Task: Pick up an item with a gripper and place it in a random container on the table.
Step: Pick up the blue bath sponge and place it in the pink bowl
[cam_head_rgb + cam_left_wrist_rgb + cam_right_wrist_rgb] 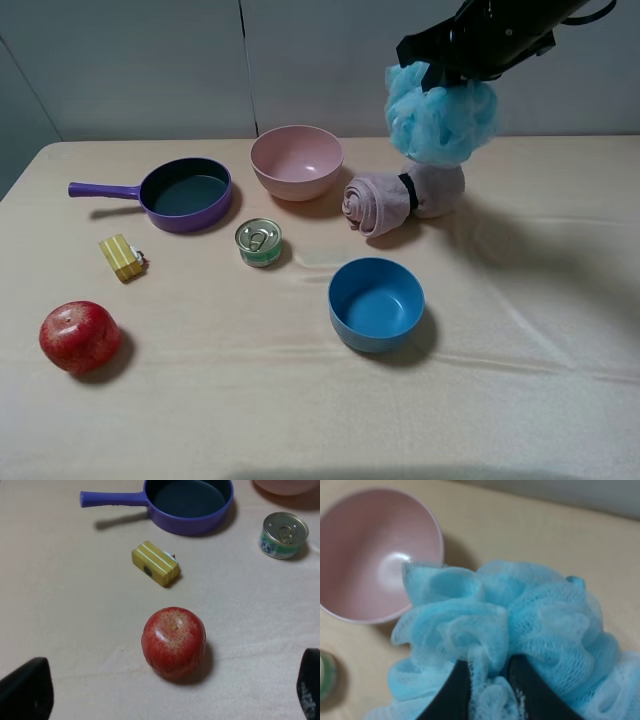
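My right gripper point(487, 695) holds the blue pouf point(440, 115) in the air above the table's point(560, 330) far edge, right of middle.

The jaws are pinched narrow on the pouf's mesh, and it hangs over the right end of the rolled towel point(385, 200), which lies between it and the pink bowl point(297, 182). That bowl sits near the middle of the far edge, bare inside. The purple pan point(190, 218) to its left and the blue bowl point(345, 325) at mid-table are bare inside too. An apple point(80, 337) rests toward the near left corner under my left gripper point(167, 700), whose jaws stand wide. A can point(259, 242) sits between pan and blue bowl, and a yellow block point(121, 256) lies between pan and apple.
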You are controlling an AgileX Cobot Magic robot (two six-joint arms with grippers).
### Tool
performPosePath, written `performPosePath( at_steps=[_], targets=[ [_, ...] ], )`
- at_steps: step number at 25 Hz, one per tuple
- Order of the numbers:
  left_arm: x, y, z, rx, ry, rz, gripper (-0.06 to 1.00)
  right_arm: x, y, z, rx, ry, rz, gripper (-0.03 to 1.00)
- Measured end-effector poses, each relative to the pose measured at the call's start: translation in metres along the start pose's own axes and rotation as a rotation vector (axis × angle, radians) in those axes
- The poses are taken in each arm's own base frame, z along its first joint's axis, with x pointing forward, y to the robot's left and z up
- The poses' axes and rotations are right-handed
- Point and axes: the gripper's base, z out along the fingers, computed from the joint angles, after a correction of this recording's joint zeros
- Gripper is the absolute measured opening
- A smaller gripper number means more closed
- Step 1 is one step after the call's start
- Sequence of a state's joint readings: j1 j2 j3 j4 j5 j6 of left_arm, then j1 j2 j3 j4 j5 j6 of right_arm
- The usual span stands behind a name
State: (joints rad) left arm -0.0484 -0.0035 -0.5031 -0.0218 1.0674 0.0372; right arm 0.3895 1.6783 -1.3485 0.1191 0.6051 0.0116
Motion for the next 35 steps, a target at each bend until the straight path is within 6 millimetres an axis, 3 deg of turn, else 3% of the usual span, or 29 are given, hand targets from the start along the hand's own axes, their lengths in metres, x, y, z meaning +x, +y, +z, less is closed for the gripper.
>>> performPosePath(
  at_steps=[16, 24, 35],
  targets=[
    [0.0, 0.0, 0.0, 0.001, 0.0, 0.0, 0.99, -0.019, 0.054, -0.007, -0.17, -0.211, -0.044, 0.09],
    [0.0, 0.0, 0.0, 0.001, 0.0, 0.0, 0.99, -0.019, 0.061, 0.015, -0.173, -0.249, -0.04, 0.08],
    [0.0, 0.0, 0.0, 0.001, 0.0, 0.0, 0.99, -0.035, 0.066, 0.045, -0.181, -0.244, -0.04, 0.07]
  ],
)
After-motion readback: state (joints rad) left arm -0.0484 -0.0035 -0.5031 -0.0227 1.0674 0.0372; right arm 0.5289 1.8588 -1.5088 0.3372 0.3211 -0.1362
